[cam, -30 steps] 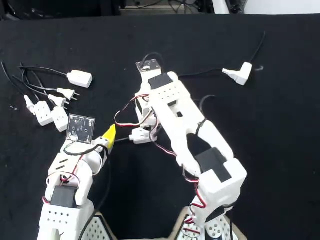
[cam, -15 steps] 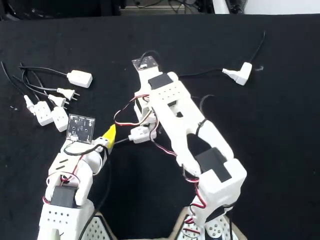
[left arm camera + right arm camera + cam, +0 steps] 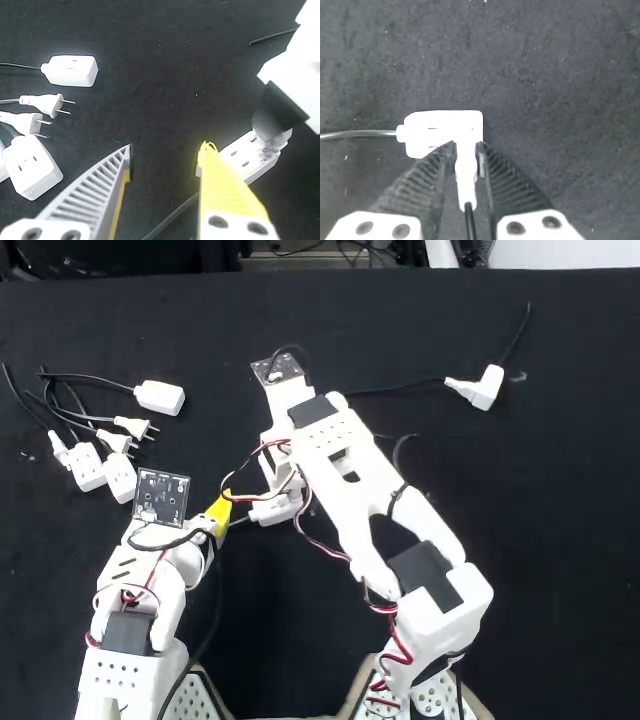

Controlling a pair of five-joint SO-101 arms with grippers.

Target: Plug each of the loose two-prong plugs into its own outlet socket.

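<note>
A: status on the right arm?
B: right gripper (image 3: pixel 465 148) is clamped on a plug (image 3: pixel 465 172), with the plug body butted against a white socket (image 3: pixel 442 129). No prongs are showing, so it's probably in. Can't tell if it's fully seated.
A: anything move in the last second?
B: yes. In the high view the arm swung left and the socket (image 3: pixel 273 508) slid left with it across the bench (image 3: pixel 520 520). It now sits just beside the left arm's yellow finger (image 3: pixel 219 510).
A: so the push is shoving the block, not only seating the plug.
B: my read too. left gripper (image 3: pixel 166 148) hasn't moved. Its fingers are apart with nothing between them, and the socket lies outside them by the yellow one. That could serve as a backstop.
A: rest of the job?
B: partly done. upper plug (image 3: pixel 135 426) and lower plug (image 3: pixel 116 441) lie loose at far left among the free sockets (image 3: pixel 86 466). a plug (image 3: pixel 480 387) already in a socket is far right, well apart.
</note>
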